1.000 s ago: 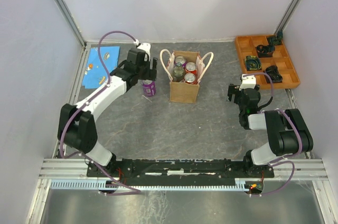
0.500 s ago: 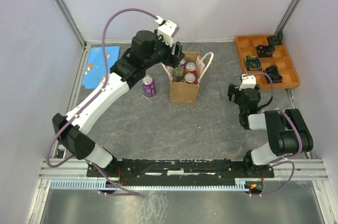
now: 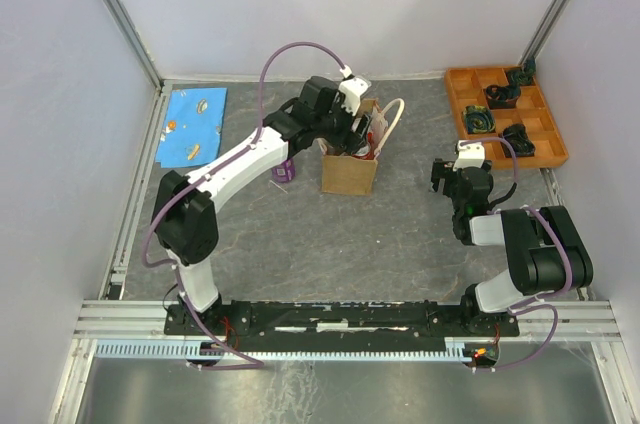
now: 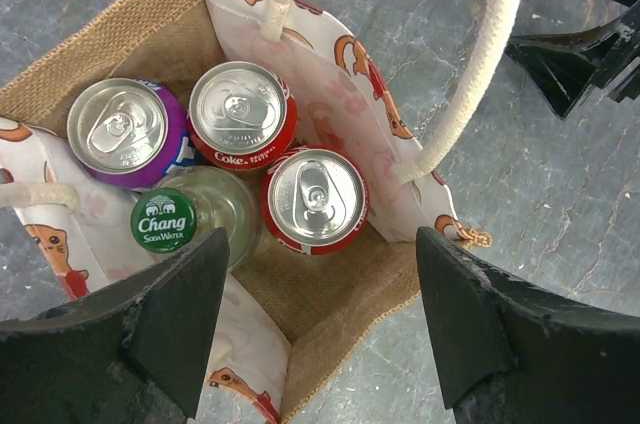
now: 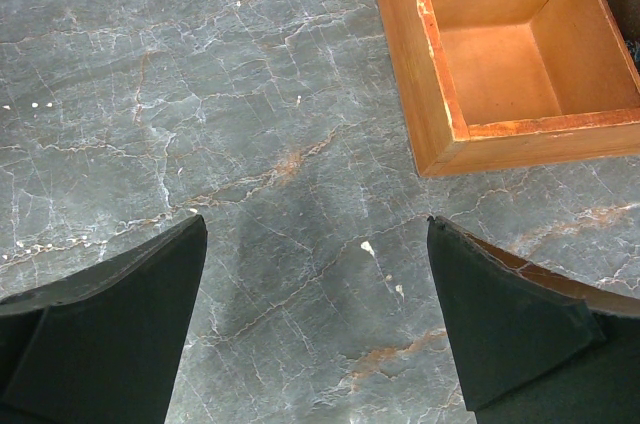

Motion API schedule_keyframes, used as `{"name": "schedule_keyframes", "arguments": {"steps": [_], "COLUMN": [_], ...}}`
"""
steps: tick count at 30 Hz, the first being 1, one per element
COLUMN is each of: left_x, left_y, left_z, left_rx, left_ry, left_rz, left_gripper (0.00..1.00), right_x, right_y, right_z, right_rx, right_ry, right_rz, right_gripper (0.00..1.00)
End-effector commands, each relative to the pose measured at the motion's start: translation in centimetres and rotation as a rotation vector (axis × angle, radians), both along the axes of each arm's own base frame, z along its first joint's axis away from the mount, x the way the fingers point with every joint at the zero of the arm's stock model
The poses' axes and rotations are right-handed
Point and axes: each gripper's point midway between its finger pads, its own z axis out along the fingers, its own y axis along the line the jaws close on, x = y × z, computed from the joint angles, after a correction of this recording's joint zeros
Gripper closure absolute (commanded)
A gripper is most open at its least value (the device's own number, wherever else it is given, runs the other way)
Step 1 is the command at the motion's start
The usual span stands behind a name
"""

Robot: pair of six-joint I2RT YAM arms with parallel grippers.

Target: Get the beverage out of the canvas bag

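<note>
The left end effector [image 4: 320, 324] hangs open and empty over the canvas bag [image 4: 125, 39], upper centre of the overhead frame. A red can [image 4: 313, 199] inside lies mid-frame in the wrist view. The right end effector [image 5: 315, 284] is open, empty.

Purple can [image 3: 285, 173] mostly hidden behind left arm [image 3: 235, 159], canvas bag [image 4: 335, 304] handles cut off at wrist view's top

Looks down from high above the near edge over the whole desk [image 3: 300, 234]. From the left wrist, stares straight down, close, into the canvas bag [image 4: 120, 34]; from the right, skims desk and orange tray [image 5: 440, 94] corner, both visible overhead.
</note>
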Motion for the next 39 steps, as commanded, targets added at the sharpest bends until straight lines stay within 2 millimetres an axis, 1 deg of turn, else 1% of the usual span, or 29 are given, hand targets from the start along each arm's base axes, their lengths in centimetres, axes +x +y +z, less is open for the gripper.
{"name": "schedule_keyframes", "arguments": {"steps": [1, 5, 10, 18, 23, 28, 32, 39], "left_x": [0.4, 0.6, 0.9, 1.6, 1.8, 2.1, 2.4, 2.7], "left_y": [-0.9, -1.3, -1.5, -1.7, -1.7, -1.6, -1.5, -1.5], "left_z": [-1.0, -2.7, -4.5, -6.5, -8.4, -9.9, -10.5, -12.3], "left_rx": [-0.005, 0.013, 0.036, 0.055, 0.077, 0.102, 0.120, 0.155], "left_ry": [-0.019, 0.004, 0.017, 0.027, 0.056, 0.071, 0.071, 0.096], "left_rz": [-0.033, -0.041, -0.045, -0.034, -0.026, -0.009, -0.007, -0.006], "left_gripper": [0.17, 0.13, 0.12, 0.11, 0.06, 0.05, 0.05, 0.11], "right_x": [1.2, 1.2, 1.2, 1.2, 1.2, 1.2, 1.2, 1.2], "right_y": [-0.1, 0.0, -0.1, -0.1, -0.1, -0.1, 0.0, -0.1], "right_z": [1.6, 1.6, 1.7, 1.6, 1.7, 1.6, 1.6, 1.6], "right_rx": [-0.009, -0.009, -0.008, -0.009, -0.009, -0.009, -0.008, -0.008], "right_ry": [-0.052, -0.051, -0.053, -0.051, -0.053, -0.052, -0.052, -0.051], "right_rz": [0.005, 0.005, 0.004, 0.005, 0.004, 0.005, 0.004, 0.004], "right_gripper": [0.01, 0.01, 0.01, 0.01, 0.01, 0.01, 0.01, 0.01]}}
